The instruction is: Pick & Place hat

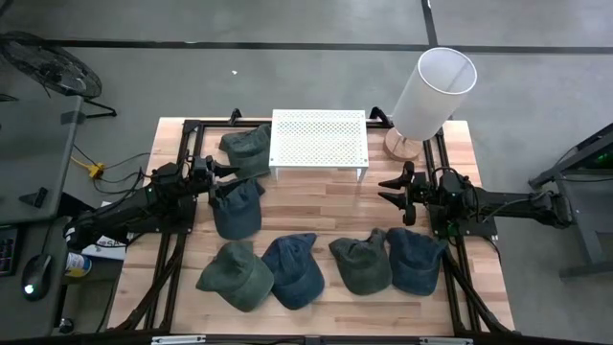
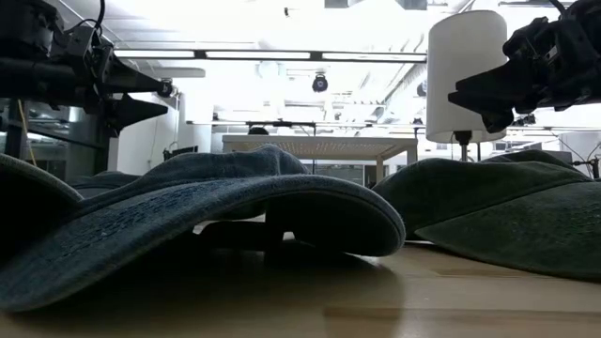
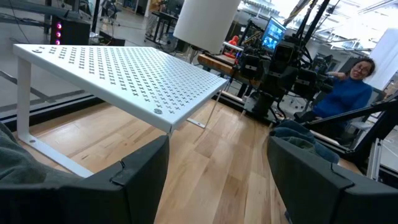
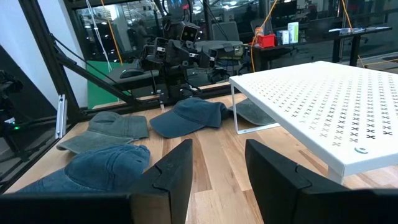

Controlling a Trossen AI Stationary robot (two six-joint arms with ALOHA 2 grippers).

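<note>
Several soft caps lie crown-up on the wooden table. A green hat [image 1: 247, 146] and a blue hat [image 1: 237, 207] lie at the left beside the rack. A row of green [image 1: 235, 276], blue [image 1: 293, 270], green [image 1: 362, 261] and blue [image 1: 415, 259] hats lies along the near edge. My left gripper [image 1: 228, 179] [image 3: 217, 180] hovers open above the blue hat at the left, pointing level toward the table's right. My right gripper [image 1: 385, 191] [image 4: 217, 174] hovers open at the right, pointing level toward the left. Nothing is between either pair of fingers.
A white perforated rack [image 1: 319, 144] stands on thin legs at the far middle. A lamp with a white shade [image 1: 436, 91] stands at the far right corner. Bare wood [image 1: 326, 206] shows between the two grippers. A person in a blue top [image 3: 348, 93] sits beyond the table's right side.
</note>
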